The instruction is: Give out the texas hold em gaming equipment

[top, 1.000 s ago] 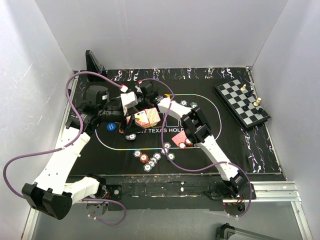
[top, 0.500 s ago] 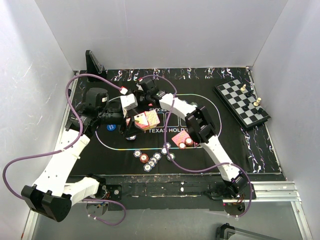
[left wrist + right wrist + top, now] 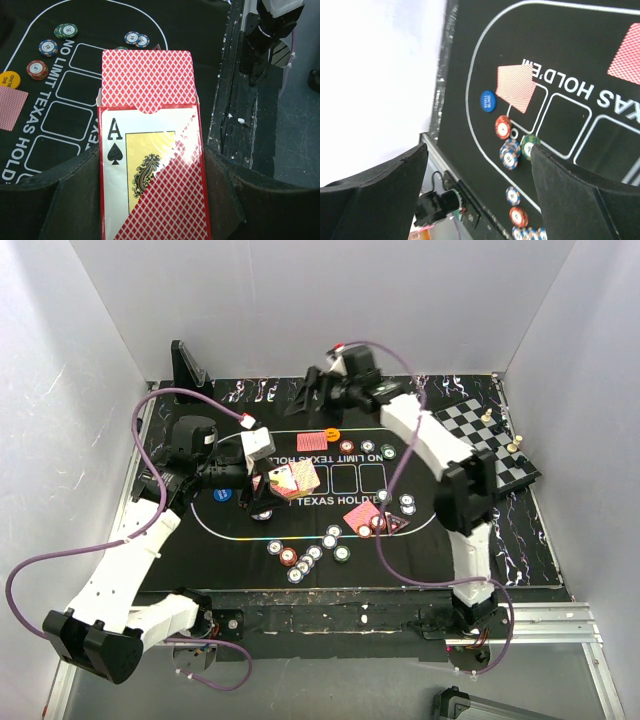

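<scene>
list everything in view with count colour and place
card box: one, red, in the left gripper, cards poking out
loose cards: at least two, red backs, on the mat
poker chips: many, mixed colours, scattered on the mat
yellow button: one, yellow, mat's far side
blue button: one, blue, mat's left end
mat: one, black, centre
chessboard: one, black-and-white, far right, pieces on it
black wedge: one, black, far left corner
left gripper: shut on the card box
right gripper: open, empty, over the far edge
</scene>
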You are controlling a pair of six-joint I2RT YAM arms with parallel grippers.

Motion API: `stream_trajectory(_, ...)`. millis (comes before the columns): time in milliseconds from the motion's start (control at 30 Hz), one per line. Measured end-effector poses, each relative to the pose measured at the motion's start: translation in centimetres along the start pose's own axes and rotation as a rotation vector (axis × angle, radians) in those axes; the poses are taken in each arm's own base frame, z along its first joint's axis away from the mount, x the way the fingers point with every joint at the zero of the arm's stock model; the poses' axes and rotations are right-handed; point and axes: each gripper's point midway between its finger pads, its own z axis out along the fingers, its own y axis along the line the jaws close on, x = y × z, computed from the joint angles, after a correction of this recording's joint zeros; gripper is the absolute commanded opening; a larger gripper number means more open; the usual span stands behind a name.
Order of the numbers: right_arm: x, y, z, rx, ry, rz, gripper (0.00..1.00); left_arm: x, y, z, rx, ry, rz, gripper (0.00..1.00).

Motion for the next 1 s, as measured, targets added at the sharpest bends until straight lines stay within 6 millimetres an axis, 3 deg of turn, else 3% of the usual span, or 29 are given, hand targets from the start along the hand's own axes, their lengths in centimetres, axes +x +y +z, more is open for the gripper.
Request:
stream_trajectory(100, -2.0, 2.7, -6.6, -0.052, -0.084, -0.016, 0.91, 0.2, 0.4, 0.2, -0.009, -0.006, 0.0, 0.0)
stream_trajectory(167, -2.3, 4.1, -10.8, -0.084, -0.137, -0.032, 0.91, 0.3, 0.8, 0.5, -0.013, -0.008, -0.004, 0.0)
stream_trajectory(233, -1.2, 5.2, -13.9, -0.113, -0.16, -0.048, 0.91, 0.2, 1.1, 0.7, -0.015, -0.01, -0.007, 0.0)
stream_trajectory(333, 2.4, 6.1, -16.5, -0.173, -0.119, -0.068, 0.91, 0.3, 1.5, 0.9, -0.016, -0.011, -0.009, 0.0)
stream_trajectory(467, 6.6, 5.9, -17.6, -0.233, -0.023, -0.067, 0.91, 0.3, 1.5, 0.9, -0.016, -0.012, -0.002, 0.0)
stream_trajectory(567, 8.5, 5.4, -17.5, -0.255, 0.034, -0.054, 0.92, 0.4, 1.6, 1.0, -0.015, -0.01, -0.003, 0.0)
stream_trajectory(833, 10.9, 6.7, -16.3, -0.29, 0.102, -0.082, 0.92, 1.0, 2.1, 1.5, -0.007, 0.007, -0.021, 0.0)
stream_trajectory(1000, 12.1, 6.8, -14.5, -0.294, 0.153, -0.078, 0.74, 1.0, 2.1, 1.5, -0.008, 0.007, -0.021, 0.0)
